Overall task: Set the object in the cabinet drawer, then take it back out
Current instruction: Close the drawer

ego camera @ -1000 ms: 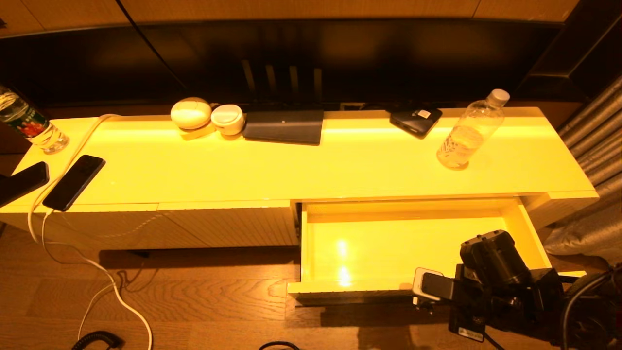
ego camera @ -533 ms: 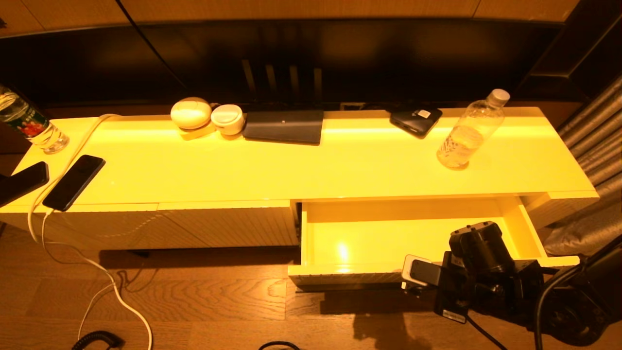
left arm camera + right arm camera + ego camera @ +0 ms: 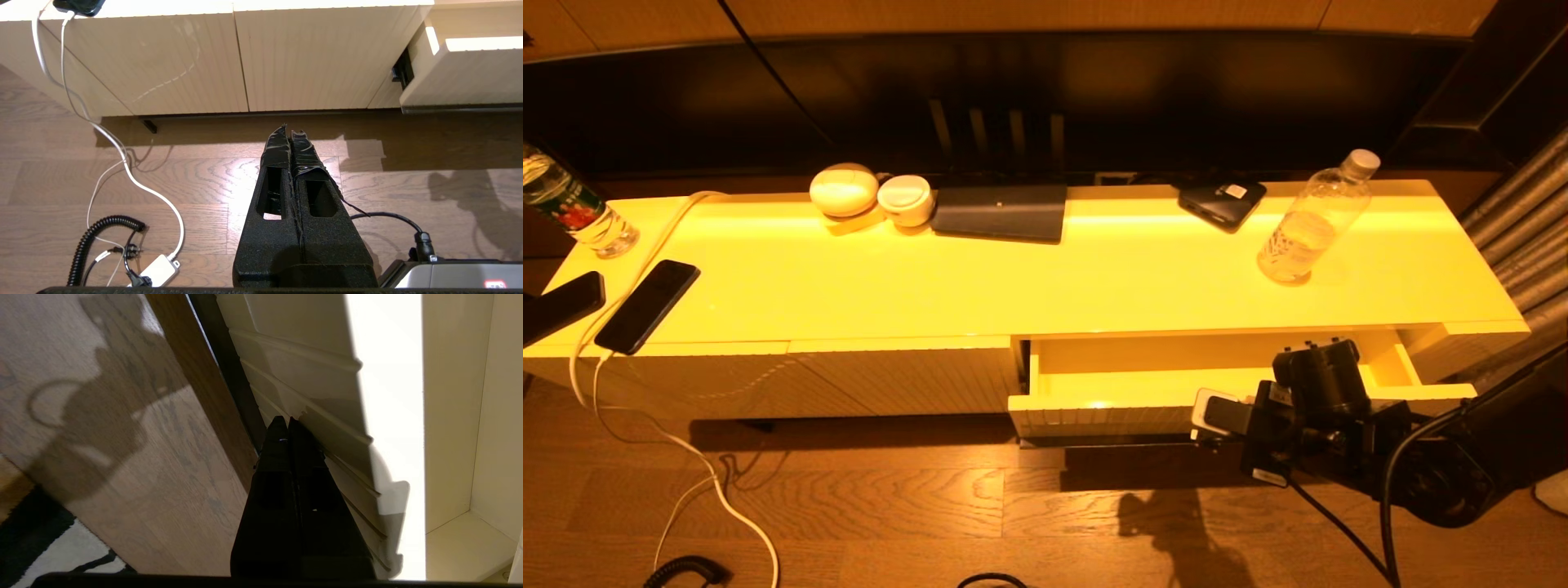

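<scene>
The clear water bottle (image 3: 1313, 224) with its white cap stands upright on the cabinet top, toward the right end. Below it the pale-yellow drawer (image 3: 1111, 412) is partly out, and only a narrow strip of its glossy inside shows, with nothing in it. My right gripper (image 3: 286, 421) is shut, and its tips touch the drawer's ribbed front (image 3: 310, 375) near the dark lower edge. In the head view the right wrist (image 3: 1311, 408) sits in front of the drawer's right half. My left gripper (image 3: 290, 130) is shut and holds nothing, low over the wooden floor in front of the closed left panels.
On the cabinet top are a bottle with a green-and-red label (image 3: 568, 208) at the far left, a phone (image 3: 645, 306) on a white cable (image 3: 686, 457), two round white items (image 3: 844, 189), a dark tablet (image 3: 1001, 212) and a small dark device (image 3: 1221, 202).
The drawer has slid well back into the cabinet. My right gripper has moved forward with it, staying against its front. The bottle has not moved.
</scene>
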Controlling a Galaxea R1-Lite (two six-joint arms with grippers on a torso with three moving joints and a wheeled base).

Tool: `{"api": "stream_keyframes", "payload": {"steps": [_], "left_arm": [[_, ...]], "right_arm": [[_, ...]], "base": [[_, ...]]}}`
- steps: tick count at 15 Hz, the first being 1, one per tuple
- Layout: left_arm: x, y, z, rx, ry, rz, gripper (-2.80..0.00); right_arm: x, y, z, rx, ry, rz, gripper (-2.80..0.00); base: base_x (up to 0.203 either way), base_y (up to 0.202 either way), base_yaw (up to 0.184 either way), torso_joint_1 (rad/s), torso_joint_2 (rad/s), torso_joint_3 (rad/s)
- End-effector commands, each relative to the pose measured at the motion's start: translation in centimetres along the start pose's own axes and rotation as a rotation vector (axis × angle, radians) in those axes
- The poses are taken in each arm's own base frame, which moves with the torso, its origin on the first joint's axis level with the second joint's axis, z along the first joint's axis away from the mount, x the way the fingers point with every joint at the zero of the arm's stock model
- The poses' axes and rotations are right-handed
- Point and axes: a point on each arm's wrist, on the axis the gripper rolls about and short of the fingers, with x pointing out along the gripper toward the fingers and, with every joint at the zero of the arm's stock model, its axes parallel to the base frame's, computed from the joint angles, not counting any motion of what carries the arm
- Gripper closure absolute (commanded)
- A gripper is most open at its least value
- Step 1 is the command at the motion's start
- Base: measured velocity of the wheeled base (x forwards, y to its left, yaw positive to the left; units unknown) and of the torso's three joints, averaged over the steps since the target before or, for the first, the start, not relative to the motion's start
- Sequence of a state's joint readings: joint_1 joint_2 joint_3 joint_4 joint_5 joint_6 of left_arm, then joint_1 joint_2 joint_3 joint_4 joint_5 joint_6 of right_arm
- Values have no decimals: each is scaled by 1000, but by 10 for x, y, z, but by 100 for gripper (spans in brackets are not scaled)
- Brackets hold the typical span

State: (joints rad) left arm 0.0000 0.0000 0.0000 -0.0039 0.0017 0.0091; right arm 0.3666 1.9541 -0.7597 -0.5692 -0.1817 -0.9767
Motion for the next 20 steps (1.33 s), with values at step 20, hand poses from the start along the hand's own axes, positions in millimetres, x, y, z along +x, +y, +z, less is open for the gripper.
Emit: {"api": "stream_keyframes", "payload": {"steps": [20], "left_arm": [[0,0,0,0,1,-2,0]], "right_arm": [[43,-55,12,18,-51,-178,0]], "base": [[0,0,0,0,0,0]]}}
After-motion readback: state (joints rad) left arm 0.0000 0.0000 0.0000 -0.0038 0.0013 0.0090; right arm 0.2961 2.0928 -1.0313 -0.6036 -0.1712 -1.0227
